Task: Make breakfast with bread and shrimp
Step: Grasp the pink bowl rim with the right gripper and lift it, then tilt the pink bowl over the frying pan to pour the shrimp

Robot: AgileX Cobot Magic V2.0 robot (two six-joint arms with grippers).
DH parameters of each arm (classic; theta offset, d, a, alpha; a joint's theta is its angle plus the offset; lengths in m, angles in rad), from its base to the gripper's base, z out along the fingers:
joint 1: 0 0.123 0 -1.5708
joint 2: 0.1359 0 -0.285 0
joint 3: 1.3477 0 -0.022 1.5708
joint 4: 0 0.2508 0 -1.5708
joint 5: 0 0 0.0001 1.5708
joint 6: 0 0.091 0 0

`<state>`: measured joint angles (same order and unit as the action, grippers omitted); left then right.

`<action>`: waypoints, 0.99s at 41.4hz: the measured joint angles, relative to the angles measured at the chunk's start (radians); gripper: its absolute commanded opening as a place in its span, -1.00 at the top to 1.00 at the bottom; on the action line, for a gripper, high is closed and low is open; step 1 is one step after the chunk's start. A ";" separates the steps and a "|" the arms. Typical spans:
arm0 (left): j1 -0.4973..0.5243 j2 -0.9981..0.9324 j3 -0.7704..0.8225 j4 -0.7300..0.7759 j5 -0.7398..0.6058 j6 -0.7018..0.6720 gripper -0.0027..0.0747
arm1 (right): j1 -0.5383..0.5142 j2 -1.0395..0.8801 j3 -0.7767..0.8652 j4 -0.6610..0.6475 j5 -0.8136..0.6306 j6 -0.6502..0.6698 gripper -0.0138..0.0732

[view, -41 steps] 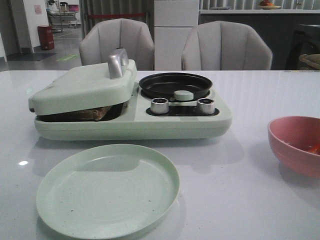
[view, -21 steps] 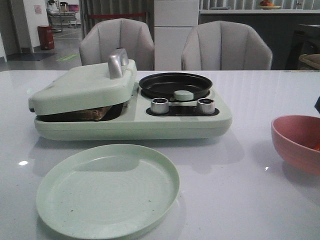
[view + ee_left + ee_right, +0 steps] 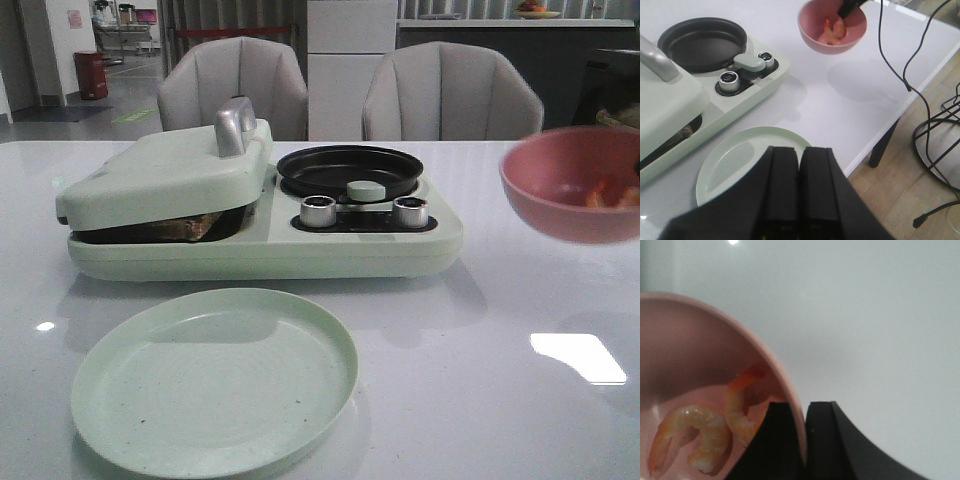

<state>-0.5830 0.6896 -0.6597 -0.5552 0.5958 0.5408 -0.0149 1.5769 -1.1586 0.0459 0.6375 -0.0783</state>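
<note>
The right end effector (image 3: pixel 804 440) is clamped on the rim of a round pink bowl (image 3: pixel 565 190), one finger inside and one outside, holding it clear of the white tabletop (image 3: pixel 500 370); curled orange-and-white shrimp (image 3: pixel 705 432) lie in the bowl just beside the inner finger. The left end effector (image 3: pixel 799 190), its black fingers pressed together on nothing, hovers above a round pale green plate (image 3: pixel 215 380). What seems to be brown-crusted bread (image 3: pixel 190 227) shows under the lid of the pale green breakfast cooker (image 3: pixel 260 205), well apart from both
</note>
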 measured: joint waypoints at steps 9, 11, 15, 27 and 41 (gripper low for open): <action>0.000 0.000 0.000 0.000 0.000 0.001 0.68 | 0.176 0.000 -0.236 -0.188 0.004 0.018 0.58; 0.000 0.000 0.000 0.000 0.000 0.001 0.68 | 0.211 0.023 -0.291 -0.254 0.004 0.044 0.58; 0.000 0.000 0.000 0.000 0.000 0.001 0.68 | 0.271 0.078 -0.393 -0.374 0.013 0.110 0.58; 0.000 0.000 0.002 0.000 0.000 0.001 0.68 | 0.424 0.294 -0.599 -0.809 0.084 0.349 0.58; 0.000 0.000 0.002 0.000 0.000 0.001 0.68 | 0.576 0.504 -0.664 -1.433 0.185 0.632 0.58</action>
<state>-0.5830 0.6896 -0.6575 -0.5552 0.5958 0.5415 0.5611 2.0805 -1.8224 -1.3873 0.8228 0.5541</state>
